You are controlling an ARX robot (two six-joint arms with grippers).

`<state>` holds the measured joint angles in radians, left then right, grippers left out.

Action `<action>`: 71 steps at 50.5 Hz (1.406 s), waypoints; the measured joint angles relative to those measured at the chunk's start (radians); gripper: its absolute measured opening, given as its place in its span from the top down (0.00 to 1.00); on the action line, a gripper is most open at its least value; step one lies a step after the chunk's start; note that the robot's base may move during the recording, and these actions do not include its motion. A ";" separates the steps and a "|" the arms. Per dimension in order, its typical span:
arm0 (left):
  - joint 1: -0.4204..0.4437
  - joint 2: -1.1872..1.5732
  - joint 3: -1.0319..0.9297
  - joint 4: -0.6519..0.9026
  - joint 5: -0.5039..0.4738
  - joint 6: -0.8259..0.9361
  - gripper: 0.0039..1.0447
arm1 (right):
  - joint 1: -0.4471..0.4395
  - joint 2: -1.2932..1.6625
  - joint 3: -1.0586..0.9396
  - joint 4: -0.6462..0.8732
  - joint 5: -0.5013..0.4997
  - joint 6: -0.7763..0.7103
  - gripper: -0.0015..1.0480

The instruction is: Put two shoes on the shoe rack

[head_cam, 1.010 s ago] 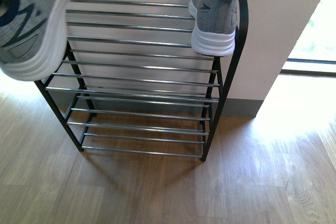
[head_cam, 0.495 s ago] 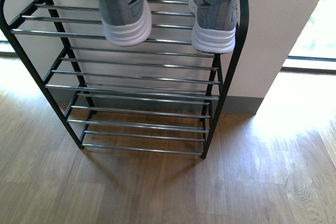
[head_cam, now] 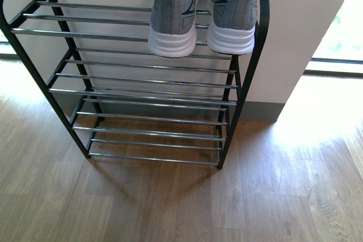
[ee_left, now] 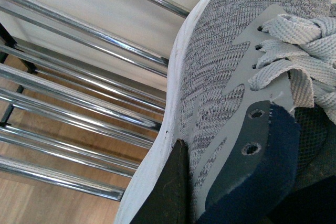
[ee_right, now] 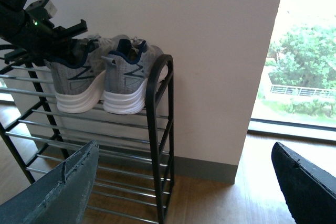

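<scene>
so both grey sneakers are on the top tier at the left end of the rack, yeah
No: the left sneaker and right sneaker are on the top tier at the right end of the shoe rack, as the front view shows.

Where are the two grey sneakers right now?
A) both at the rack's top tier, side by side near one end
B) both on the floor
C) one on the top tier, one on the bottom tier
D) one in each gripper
A: in the front view the left-hand sneaker and the right-hand sneaker show heel-out next to each other at the top rods of the shoe rack, by its right end.
</scene>
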<state>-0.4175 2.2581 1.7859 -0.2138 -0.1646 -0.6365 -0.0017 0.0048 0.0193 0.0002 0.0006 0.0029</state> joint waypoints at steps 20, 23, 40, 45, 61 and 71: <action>-0.018 0.061 0.123 -0.056 0.003 0.041 0.85 | 0.000 0.000 0.000 0.000 0.000 0.000 0.09; -0.019 0.058 0.120 -0.037 0.001 0.047 0.75 | 0.000 0.000 0.000 0.000 0.000 0.000 0.09; -0.019 -0.090 -0.039 0.073 -0.019 0.066 0.20 | 0.000 0.000 0.000 0.000 0.000 0.000 0.09; -0.022 -0.153 -0.116 0.126 -0.032 0.083 0.07 | 0.000 0.000 0.000 0.000 0.000 0.000 0.09; -0.027 -0.437 -0.441 0.349 -0.118 0.171 0.09 | 0.000 0.000 0.000 0.000 0.000 0.000 0.09; -0.027 -0.667 -0.707 0.484 -0.185 0.259 0.09 | 0.000 0.000 0.000 0.000 0.000 0.000 0.09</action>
<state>-0.4446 1.5909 1.0790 0.2703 -0.3500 -0.3779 -0.0017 0.0048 0.0193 0.0002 0.0006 0.0029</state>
